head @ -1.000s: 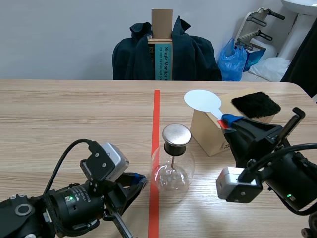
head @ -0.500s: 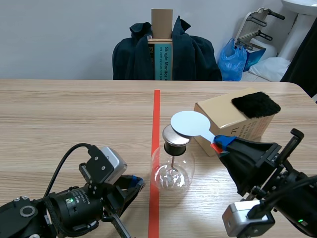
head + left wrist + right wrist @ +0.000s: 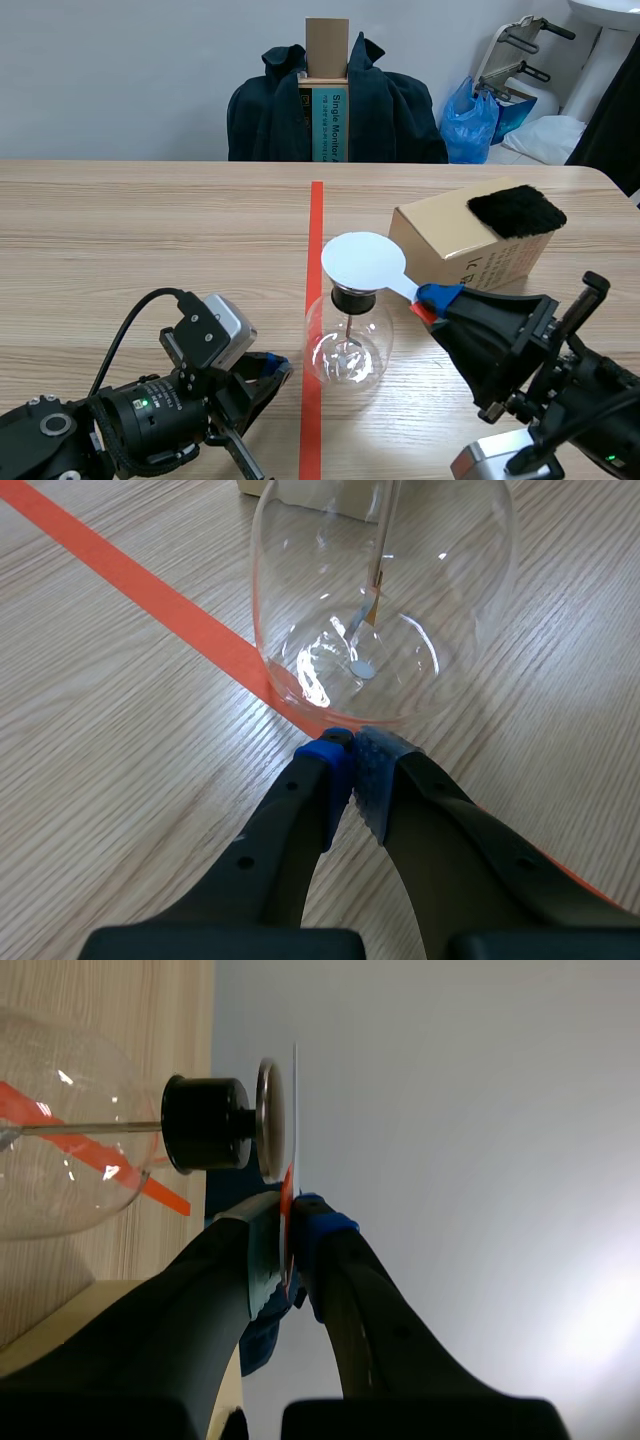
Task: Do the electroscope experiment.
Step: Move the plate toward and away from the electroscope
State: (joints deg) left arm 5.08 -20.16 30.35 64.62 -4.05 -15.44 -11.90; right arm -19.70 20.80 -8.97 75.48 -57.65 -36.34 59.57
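Hovering flat over the top of the electroscope (image 3: 347, 345), the white disc paddle (image 3: 363, 263) covers the metal plate in the scene view. The right jaws are clamped on the paddle's red handle end (image 3: 287, 1188), one blue pad (image 3: 322, 1224) pressed against its side. The right arm (image 3: 540, 365) comes in low from the right edge of the bench (image 3: 150, 230).

In the right wrist view the disc shows edge-on as a thin line just beside the round metal plate (image 3: 268, 1120). Whether the two touch cannot be told. Under the plate sits the black stopper (image 3: 205, 1125) in the neck of the glass flask (image 3: 60, 1140), and the rod (image 3: 90, 1128) runs from the stopper down into the glass.

The flask stands upright on the bench, its base overlapping the orange-red tape line (image 3: 315, 240) on the line's right side. The left wrist view shows the foil leaves (image 3: 366, 615) hanging at the rod's lower end inside the glass.

The left jaws are together on nothing, the blue pads (image 3: 330, 775) meeting just short of the flask's wall and low over the tape line. The left arm (image 3: 130, 420) lies low along the near left of the bench.

A cardboard box (image 3: 450, 250) stands just behind and to the right of the electroscope, with a black fur pad (image 3: 516, 211) lying on its top. Beyond the far edge of the bench is a chair draped with a dark jacket (image 3: 390, 115), and a blue plastic bag (image 3: 470, 125) sits to its right.
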